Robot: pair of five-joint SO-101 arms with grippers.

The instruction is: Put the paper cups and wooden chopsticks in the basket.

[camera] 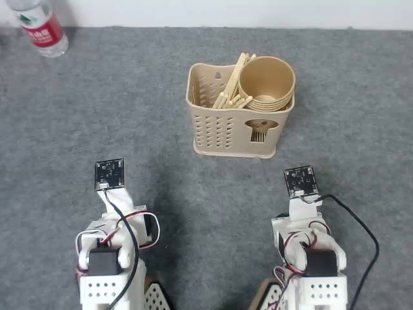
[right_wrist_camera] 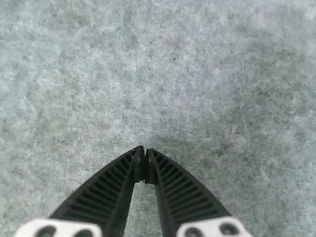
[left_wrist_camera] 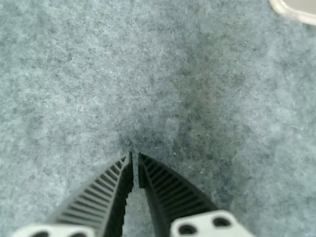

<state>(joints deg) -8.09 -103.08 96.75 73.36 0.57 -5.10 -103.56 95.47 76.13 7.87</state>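
A beige slotted basket [camera: 226, 132] stands on the grey carpet at the middle back. Stacked paper cups [camera: 266, 82] sit in its right half, and several wooden chopsticks [camera: 232, 87] lean in its left half. Both arms are folded back at the near edge, far from the basket. My left gripper [left_wrist_camera: 135, 157] is shut with nothing in it, its tips just over bare carpet. My right gripper [right_wrist_camera: 144, 150] is likewise shut and empty above the carpet. In the high view the left arm [camera: 110, 213] is at lower left and the right arm [camera: 303, 216] at lower right.
A plastic water bottle [camera: 40, 27] with a red label stands at the far left corner. A beige corner of the basket [left_wrist_camera: 296, 9] shows at the edge of the left wrist view. Grey carpet [camera: 193, 206] spreads between the arms and the basket.
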